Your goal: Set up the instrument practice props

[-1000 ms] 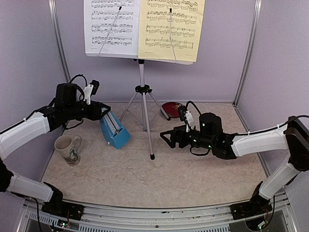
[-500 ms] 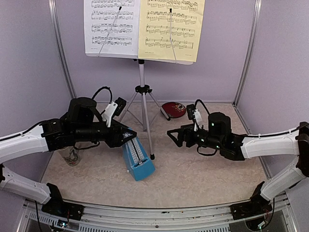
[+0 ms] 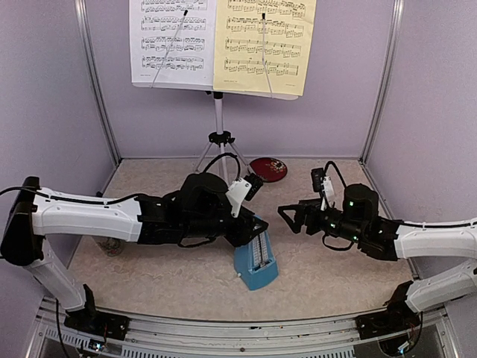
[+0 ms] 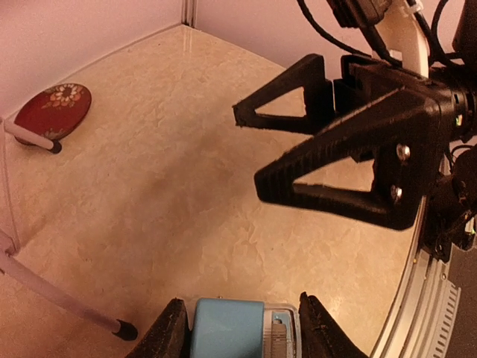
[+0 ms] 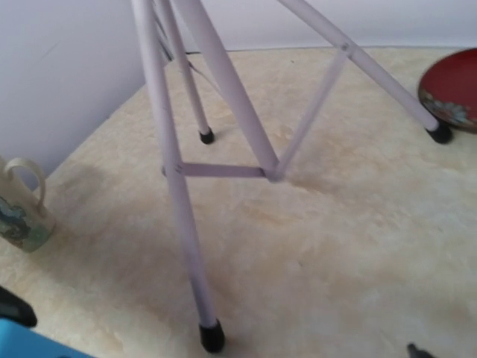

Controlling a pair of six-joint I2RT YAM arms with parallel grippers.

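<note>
The music stand (image 3: 218, 142) stands at the back on its silver tripod and carries a white sheet (image 3: 173, 41) and a yellow sheet (image 3: 264, 45). My left gripper (image 3: 252, 226) is shut on the top of the blue metronome (image 3: 255, 261), which hangs tilted low over the table in front of the tripod. In the left wrist view the metronome (image 4: 227, 332) sits between the two fingers (image 4: 170, 332). My right gripper (image 3: 291, 218) is open and holds nothing. It faces the metronome from the right, and its open jaws also fill the left wrist view (image 4: 249, 148).
A red plate (image 3: 268, 168) lies at the back, right of the tripod, by one tripod foot (image 5: 441, 134). The mug (image 5: 19, 209) stands at the left, mostly hidden behind my left arm from above. The tripod's front leg (image 5: 182, 216) ends near the metronome.
My left arm has carried the metronome from left of the tripod, rightward and nearer, to in front of it. My right arm has drawn back to the right, still open.
</note>
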